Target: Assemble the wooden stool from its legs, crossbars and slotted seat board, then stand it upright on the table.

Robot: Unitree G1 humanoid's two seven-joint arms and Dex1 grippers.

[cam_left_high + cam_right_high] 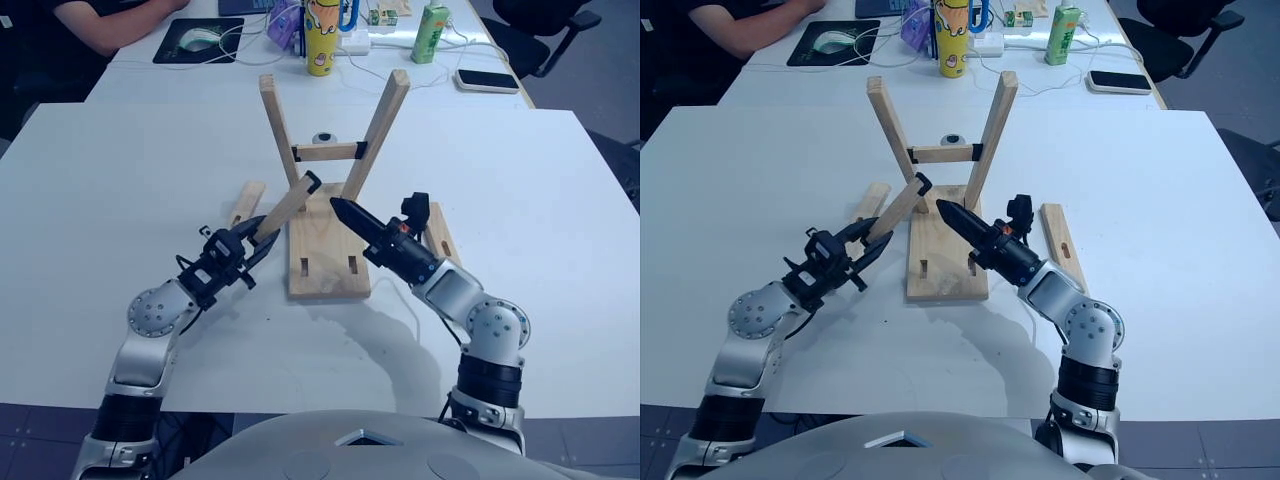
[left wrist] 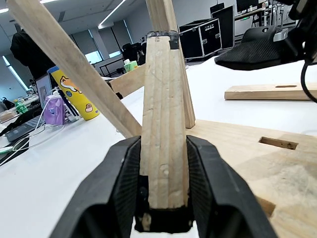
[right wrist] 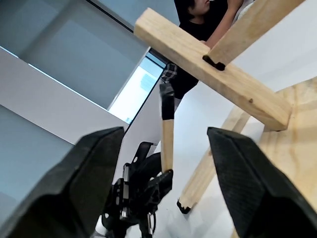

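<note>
An office — white desks [image 1: 150, 82], a mouse [image 1: 200, 40] on its pad [image 1: 170, 52], a phone [image 1: 487, 80], a swivel chair [image 1: 548, 28] behind.

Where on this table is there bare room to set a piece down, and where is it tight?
Bare table lies left of the left loose piece and right of the right loose piece, out to the edges. Crowded around the seat board: upright legs, left gripper with its wooden piece, right gripper.

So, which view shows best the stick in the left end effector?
The left wrist view: the stick stands close, clamped in the left end effector. The eye views show most of its length, slanting toward the seat board. The right wrist view shows it small and far.
</note>
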